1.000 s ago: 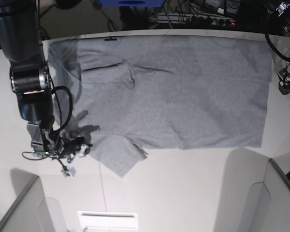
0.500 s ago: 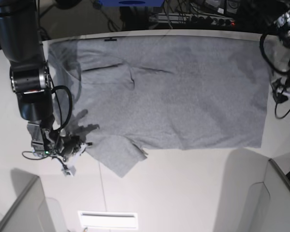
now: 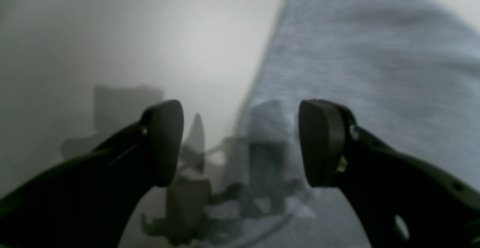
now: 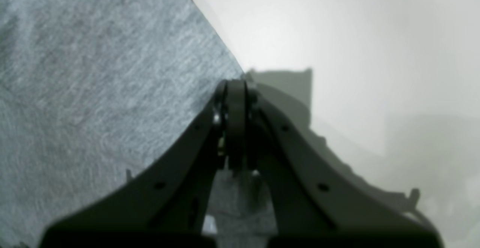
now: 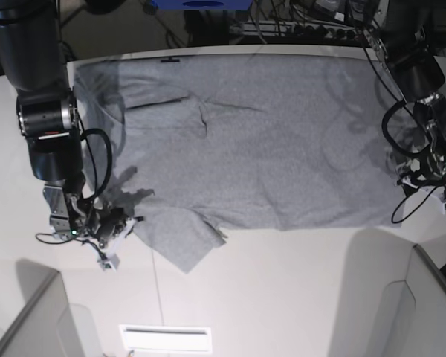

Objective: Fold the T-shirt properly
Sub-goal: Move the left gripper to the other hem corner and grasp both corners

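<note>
The heather-grey T-shirt (image 5: 267, 141) lies spread flat on the white table, plain side up, with one sleeve (image 5: 182, 238) sticking out toward the front. My right gripper (image 5: 126, 225) sits low at that sleeve's left corner. In the right wrist view its fingertips (image 4: 234, 90) are pressed together right on the edge of the T-shirt (image 4: 93, 71), and cloth also shows beneath them. My left gripper (image 5: 421, 178) hovers at the shirt's right hem. Its black pads (image 3: 165, 143) stand wide apart, with nothing between them, over the border of the T-shirt (image 3: 375, 53) and bare table.
Grey partition panels rise at the front left (image 5: 37, 320) and front right (image 5: 424, 297) corners. A white label (image 5: 165, 338) lies near the table's front edge. Cables and a power strip (image 5: 297, 30) run behind the back edge.
My right gripper has closed at the sleeve's corner. The left arm has swung in from the far right and come down to the shirt's right hem, jaws still wide.
</note>
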`<state>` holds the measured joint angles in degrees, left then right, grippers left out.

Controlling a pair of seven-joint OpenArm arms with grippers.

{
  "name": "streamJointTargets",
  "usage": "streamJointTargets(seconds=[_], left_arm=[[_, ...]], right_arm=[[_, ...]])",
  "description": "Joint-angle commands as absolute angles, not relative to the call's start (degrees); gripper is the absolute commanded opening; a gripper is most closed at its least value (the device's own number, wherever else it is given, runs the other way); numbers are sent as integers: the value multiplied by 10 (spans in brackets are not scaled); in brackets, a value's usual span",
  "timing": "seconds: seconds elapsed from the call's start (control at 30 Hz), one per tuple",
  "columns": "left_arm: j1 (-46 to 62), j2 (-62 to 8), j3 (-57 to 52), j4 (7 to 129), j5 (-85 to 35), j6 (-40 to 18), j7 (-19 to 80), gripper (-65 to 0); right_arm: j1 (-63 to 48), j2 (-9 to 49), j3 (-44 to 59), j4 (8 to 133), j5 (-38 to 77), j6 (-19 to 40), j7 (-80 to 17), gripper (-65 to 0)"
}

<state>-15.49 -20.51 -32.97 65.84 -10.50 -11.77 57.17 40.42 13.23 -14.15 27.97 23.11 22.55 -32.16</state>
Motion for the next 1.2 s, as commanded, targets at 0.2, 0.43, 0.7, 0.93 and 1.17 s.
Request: streamJointTargets(seconds=[0.2,0.43,0.7,0.93,1.17], left_arm=[[-247,-218,-289,567,-47,-118,474,-188],[-314,-252,-257,444,-49,-117,405,-188],[-354,-262,-258,388,-49,-119,362,-188],[-377,-261,-249,328,-47,-149,310,-188],[-398,-261,-181,278,-53,-148,270,-188]], right_arm=[[425,138,-140,287,233,226,-320,-650],[424,138,-140,287,233,226,-320,-650],[424,138,-140,287,233,226,-319,-650],[425,138,-140,287,233,226,-319,-650],[425,138,-140,287,233,226,-320,-650]])
